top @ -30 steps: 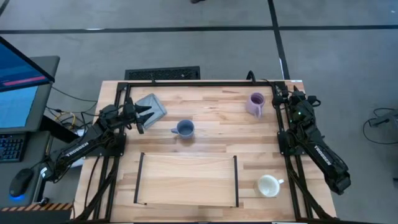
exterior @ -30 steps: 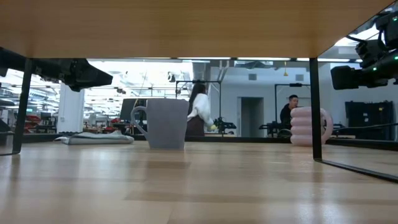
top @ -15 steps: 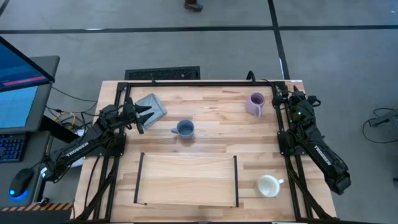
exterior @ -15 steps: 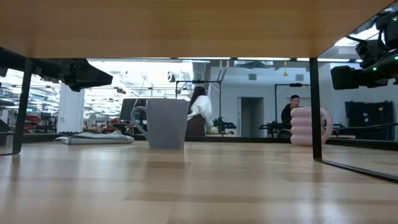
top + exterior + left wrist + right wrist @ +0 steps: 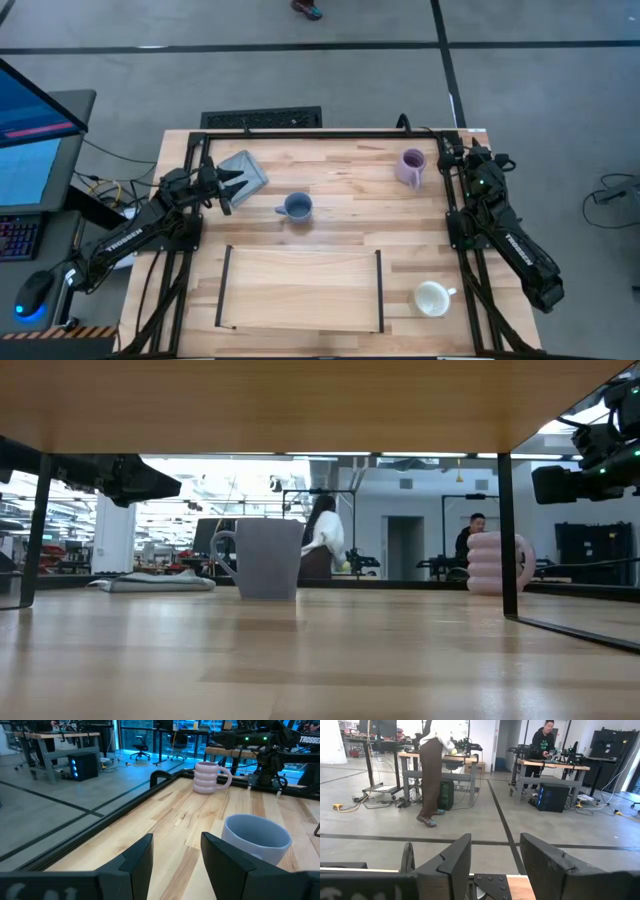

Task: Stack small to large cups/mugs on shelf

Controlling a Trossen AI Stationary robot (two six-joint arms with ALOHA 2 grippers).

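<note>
Three mugs on desk (image 5: 340, 165), none on shelf (image 5: 300, 290) yet, all empty as far as visible. Left hand (image 5: 232, 187) nearest blue mug (image 5: 296, 207), fingers spread, mug just ahead and slightly toward shelf side, handle pointing back at hand. Right hand (image 5: 462, 152) at far right corner beside lilac mug (image 5: 411, 167), fingers apart, facing out over room. White mug (image 5: 432, 298) right of shelf, handle toward right edge. Likely first move: left reach to blue mug.
</note>
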